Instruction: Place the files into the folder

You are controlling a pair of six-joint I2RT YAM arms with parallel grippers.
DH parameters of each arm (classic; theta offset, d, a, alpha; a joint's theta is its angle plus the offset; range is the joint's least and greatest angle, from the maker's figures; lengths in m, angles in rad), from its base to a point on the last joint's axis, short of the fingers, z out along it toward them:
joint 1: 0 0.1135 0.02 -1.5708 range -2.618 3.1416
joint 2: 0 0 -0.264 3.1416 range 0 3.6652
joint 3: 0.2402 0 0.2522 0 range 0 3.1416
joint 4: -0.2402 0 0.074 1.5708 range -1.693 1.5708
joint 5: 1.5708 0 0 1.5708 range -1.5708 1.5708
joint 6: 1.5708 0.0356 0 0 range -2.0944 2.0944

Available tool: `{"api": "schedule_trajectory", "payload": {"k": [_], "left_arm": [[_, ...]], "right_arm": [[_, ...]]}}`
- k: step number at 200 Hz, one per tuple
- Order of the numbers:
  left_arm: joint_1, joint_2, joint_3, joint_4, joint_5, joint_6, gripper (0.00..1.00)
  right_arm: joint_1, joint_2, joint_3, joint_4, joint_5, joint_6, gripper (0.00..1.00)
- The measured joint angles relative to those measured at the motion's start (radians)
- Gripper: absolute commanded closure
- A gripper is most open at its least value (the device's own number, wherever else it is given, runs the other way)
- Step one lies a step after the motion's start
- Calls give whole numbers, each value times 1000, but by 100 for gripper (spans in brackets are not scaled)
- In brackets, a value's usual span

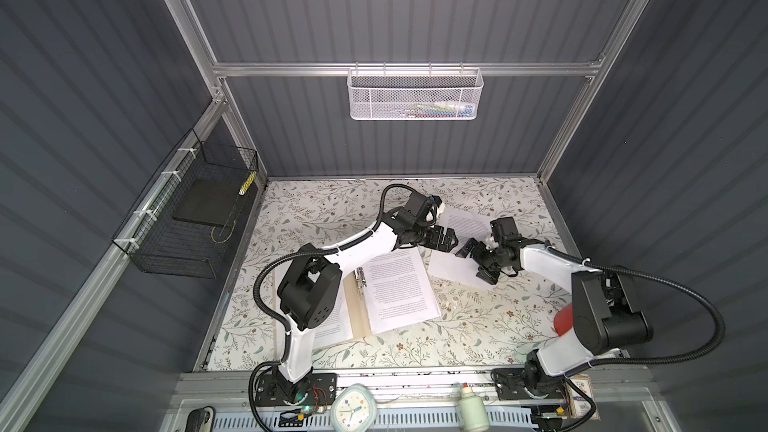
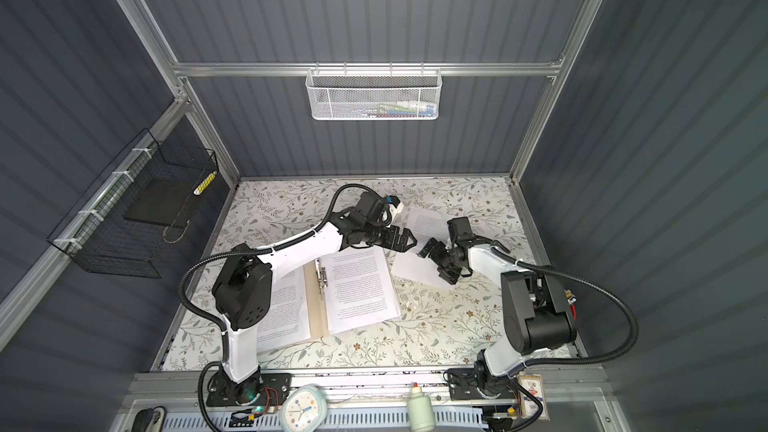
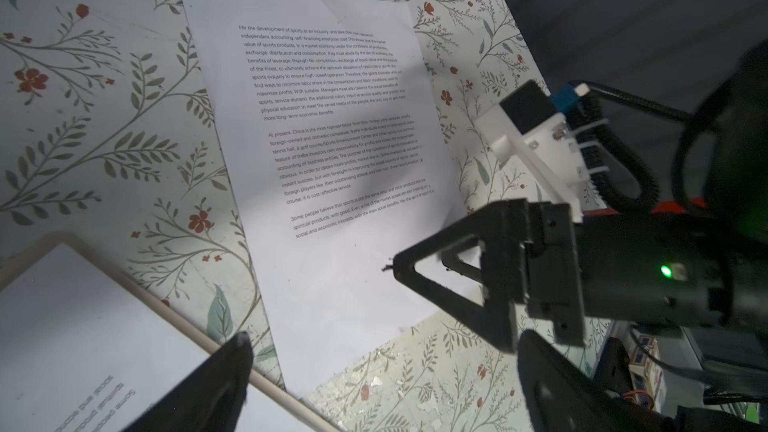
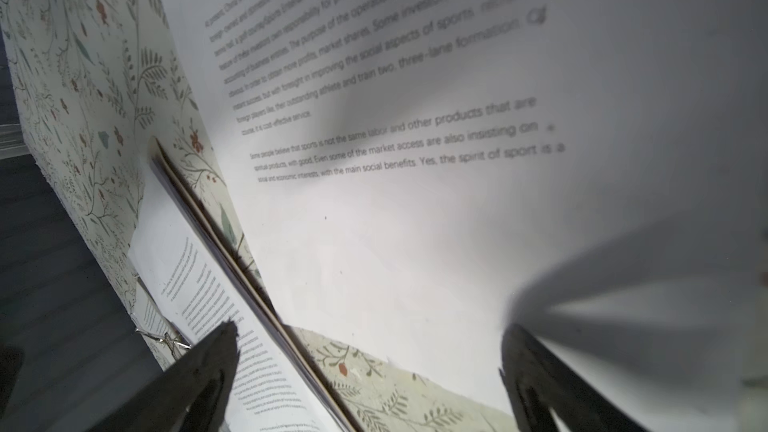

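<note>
**DESK:** What are the two end effectors doing?

**PHOTOGRAPHER:** The right end effector (image 1: 473, 266) hangs over a loose sheet (image 1: 446, 270), jaws spread wide and empty. The left end effector (image 1: 448, 242), just as wide and just as empty, faces it from the sheet's left side. Whether any fingertip touches the paper cannot be told.

**DESK:** And where does the paperwork lie?

**PHOTOGRAPHER:** The loose sheet lies print side up on the floral counter (image 1: 490, 326), just beyond the far right corner of the folder (image 1: 360, 320). The tan folder lies open nearer the front, its metal fastener clip (image 1: 360, 278) at the spine. Printed sheets (image 1: 399, 288) lie on both of its halves.

**DESK:** So which step is this?

**PHOTOGRAPHER:** By the look of it, the pickup of the one file seen outside the folder. The next move calls for getting a jaw under a thin, floppy edge. One end effector would probably pin or slide the paper while the other pinches. Then the sheet goes across onto the folder's stack without creasing.
</note>
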Motion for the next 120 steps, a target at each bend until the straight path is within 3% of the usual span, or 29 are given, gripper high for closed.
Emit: {"api": "schedule_trajectory", "payload": {"k": [33, 72, 120], "left_arm": [[-1, 56, 29, -8, 29, 0, 0], [-29, 114, 57, -32, 52, 0, 0], [-78, 163, 64, -64, 60, -1, 0]], "right_arm": [[-108, -26, 114, -47, 32, -92, 1], [-205, 152, 320, -63, 26, -229, 1], [-251, 351, 467, -75, 26, -278, 1]]}}
